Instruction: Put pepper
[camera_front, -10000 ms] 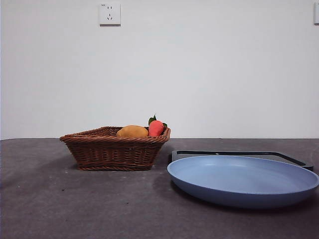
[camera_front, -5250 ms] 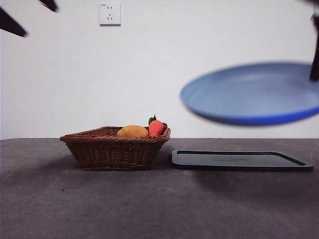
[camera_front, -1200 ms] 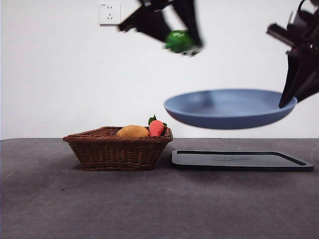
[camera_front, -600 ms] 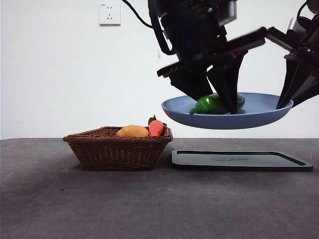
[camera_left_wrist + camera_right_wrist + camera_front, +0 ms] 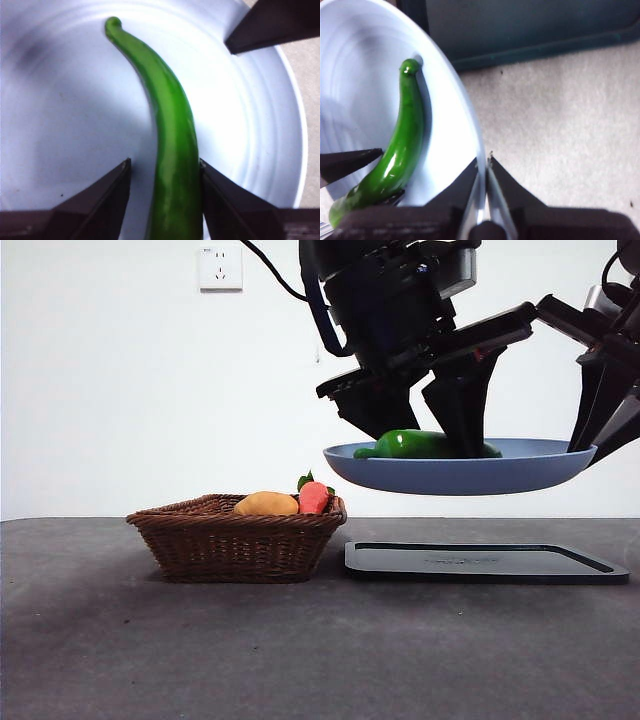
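The long glossy green pepper point(image 5: 420, 444) lies in the blue plate point(image 5: 460, 476), which hangs level in the air above the black tray. My left gripper point(image 5: 432, 438) reaches down into the plate. In the left wrist view its jaws stand either side of the pepper point(image 5: 170, 150), with a strip of bare plate point(image 5: 60, 125) showing between one jaw and the pepper, so the left gripper point(image 5: 164, 165) is open. My right gripper point(image 5: 585, 445) is shut on the plate's rim point(image 5: 451, 125) at the right and holds the plate up. The pepper point(image 5: 400, 150) also shows in the right wrist view.
A brown wicker basket point(image 5: 235, 538) stands on the table at the left with an orange-yellow fruit point(image 5: 265, 504) and a small red fruit point(image 5: 313, 498) in it. A flat black tray point(image 5: 485, 562) lies on the table under the plate.
The pepper has settled flat in the plate, no longer tilted. The left gripper's jaws have parted from it. The plate and the right gripper stay at about the same height.
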